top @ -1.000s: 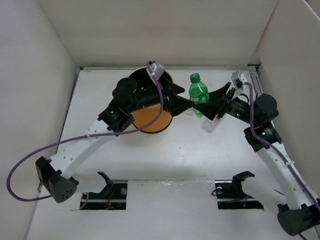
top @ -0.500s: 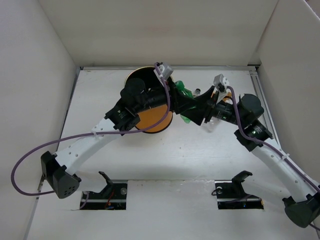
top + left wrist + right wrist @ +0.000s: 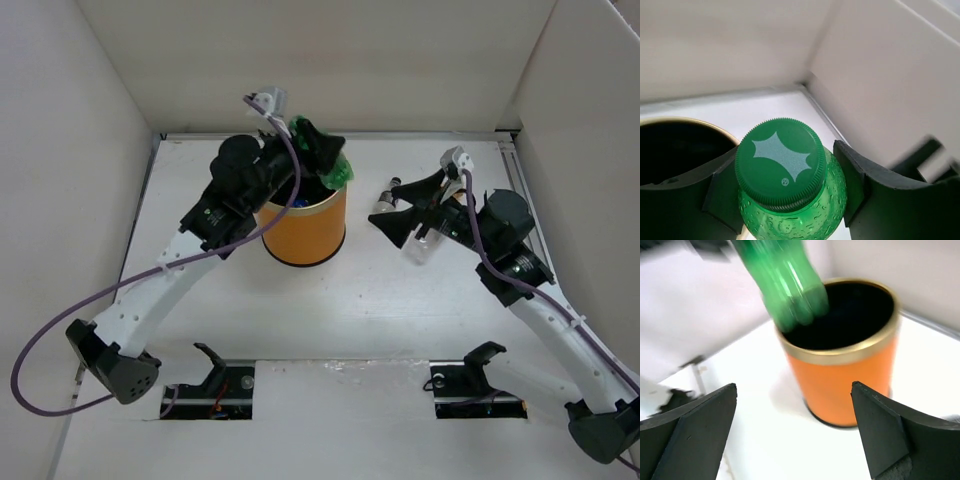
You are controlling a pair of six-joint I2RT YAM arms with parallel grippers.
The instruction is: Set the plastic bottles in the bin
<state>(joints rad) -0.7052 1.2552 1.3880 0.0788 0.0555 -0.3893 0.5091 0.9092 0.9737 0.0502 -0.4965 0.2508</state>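
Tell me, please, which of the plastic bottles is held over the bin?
The green bottle, clamped in the left gripper over the bin; the clear bottle and the dark-capped one are by the right gripper.

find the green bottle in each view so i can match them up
Top external: green bottle upper centre-left, above the orange bin.
Left wrist: green bottle bottom centre, cap toward the lens.
Right wrist: green bottle top, left of centre, blurred, base over the bin's mouth.
Shared landmark: the orange bin's gold rim, at far left in the left wrist view and centre-right in the right wrist view.
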